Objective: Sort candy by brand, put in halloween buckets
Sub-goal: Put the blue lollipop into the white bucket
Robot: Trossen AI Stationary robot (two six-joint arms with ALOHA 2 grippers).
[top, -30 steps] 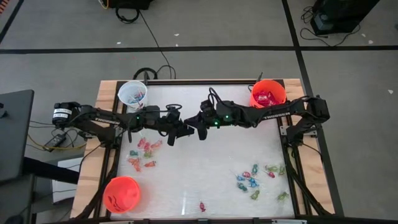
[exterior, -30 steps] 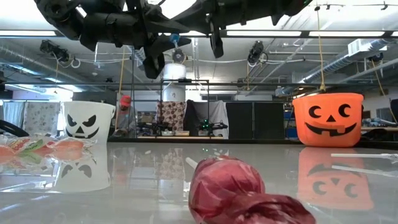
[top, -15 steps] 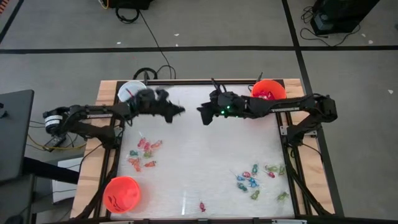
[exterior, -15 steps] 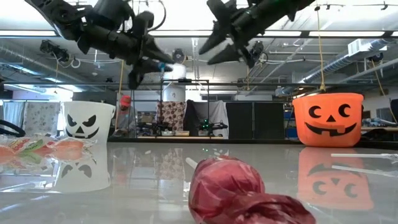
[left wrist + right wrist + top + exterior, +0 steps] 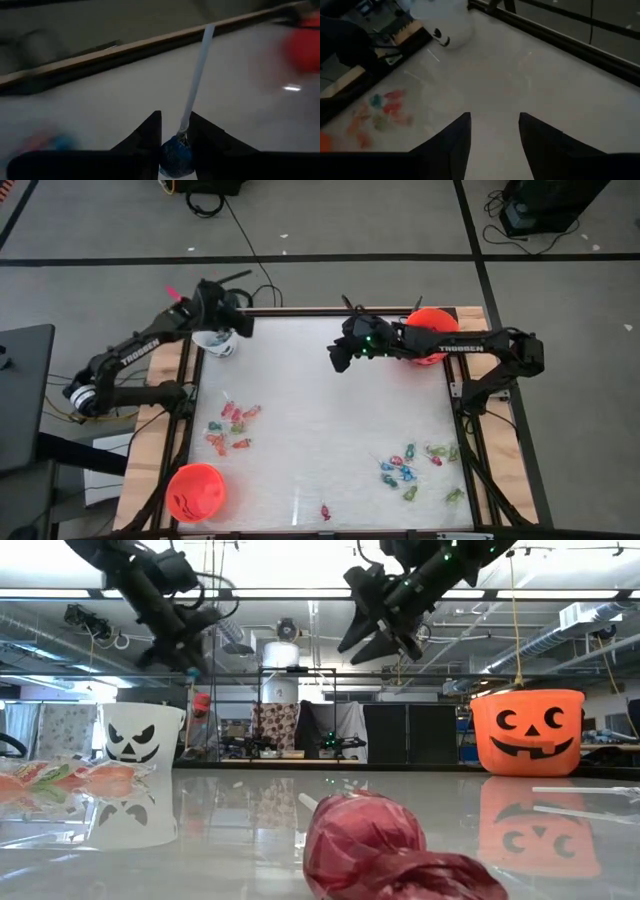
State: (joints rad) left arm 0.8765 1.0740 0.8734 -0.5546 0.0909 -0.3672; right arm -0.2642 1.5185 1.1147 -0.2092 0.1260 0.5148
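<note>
Nearest the low camera, a red-wrapped lollipop [image 5: 375, 845] lies on the counter [image 5: 330, 430] by its front edge, with one orange bucket [image 5: 195, 491] at the front left corner. Behind it sit two loose groups of candy: orange-red and green pieces [image 5: 230, 428] toward the left, blue and green pieces [image 5: 412, 470] toward the right. Farther back, the right claw [image 5: 336, 355] hangs over the counter's middle rear with its fingers spread and nothing between them; the second orange bucket [image 5: 431, 328], holding red packets, stands at the far right corner under that arm. At the far left corner the left claw [image 5: 176, 137] is clamped on the head of a blue lollipop [image 5: 176, 157], its white stick pointing forward, and it is still moving, high up just to the right of the white bucket [image 5: 213, 340], which already seems to hold blue-wrapped pieces. The step in hand looks like the drop of this lollipop into the white bucket; the next move calls for centring the claw over the rim and letting go so the stick does not catch on the edge or handle. The white bucket is largely covered by the left arm from above, its contents are hard to read, and the lollipop cannot be made out in the overhead picture.
</note>
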